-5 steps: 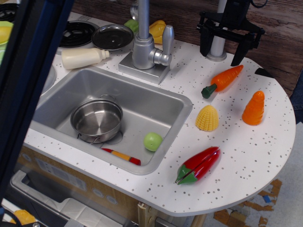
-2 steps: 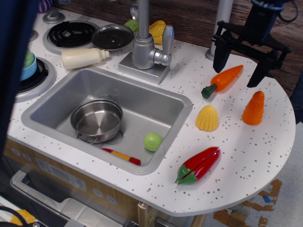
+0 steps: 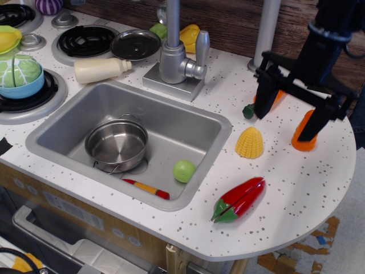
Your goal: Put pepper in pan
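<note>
Pepper [image 3: 239, 199]: you'll find it lying on the counter [image 3: 296, 188] near the front edge, right of the sink [image 3: 188, 123] | pan [image 3: 117, 144]: upright in the sink basin, nothing inside | gripper [image 3: 288, 117]: your arm reaches in from the upper right, jaws spread wide and holding nothing, fingers pointing down over the carrot [image 3: 250, 109], well apart from the pepper.

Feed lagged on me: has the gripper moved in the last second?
Yes. The gripper has come forward and to the right in the image, away from the grey pole, toward the front edge. Its open fingers now cover most of the carrot.
</note>
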Robot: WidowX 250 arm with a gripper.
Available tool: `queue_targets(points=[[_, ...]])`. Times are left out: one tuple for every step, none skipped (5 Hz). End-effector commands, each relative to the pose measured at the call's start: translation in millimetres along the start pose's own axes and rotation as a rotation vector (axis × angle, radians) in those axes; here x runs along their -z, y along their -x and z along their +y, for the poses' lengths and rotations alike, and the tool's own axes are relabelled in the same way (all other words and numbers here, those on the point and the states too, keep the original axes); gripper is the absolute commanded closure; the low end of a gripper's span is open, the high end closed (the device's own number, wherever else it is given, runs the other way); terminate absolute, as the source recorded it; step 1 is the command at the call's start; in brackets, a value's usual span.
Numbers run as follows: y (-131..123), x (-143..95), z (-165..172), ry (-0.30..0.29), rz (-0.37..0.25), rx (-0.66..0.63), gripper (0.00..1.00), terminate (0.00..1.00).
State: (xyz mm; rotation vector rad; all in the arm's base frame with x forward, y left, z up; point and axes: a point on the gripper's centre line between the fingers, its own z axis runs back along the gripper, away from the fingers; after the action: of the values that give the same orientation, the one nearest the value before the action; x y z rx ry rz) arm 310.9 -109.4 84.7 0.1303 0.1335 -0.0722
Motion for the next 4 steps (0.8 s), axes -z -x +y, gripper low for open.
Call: queue_targets(points=[[22, 2, -1, 0.0, -0.105, 0.004, 0.0, 0.0], [35, 21, 7, -0.012, -0.15, 0.021, 0.0, 0.0], [46, 36, 7, -0.002, -0.167, 0.024, 0.0, 0.0], [52, 52, 9, 0.011, -0.199, 0.024, 0.0, 0.0]])
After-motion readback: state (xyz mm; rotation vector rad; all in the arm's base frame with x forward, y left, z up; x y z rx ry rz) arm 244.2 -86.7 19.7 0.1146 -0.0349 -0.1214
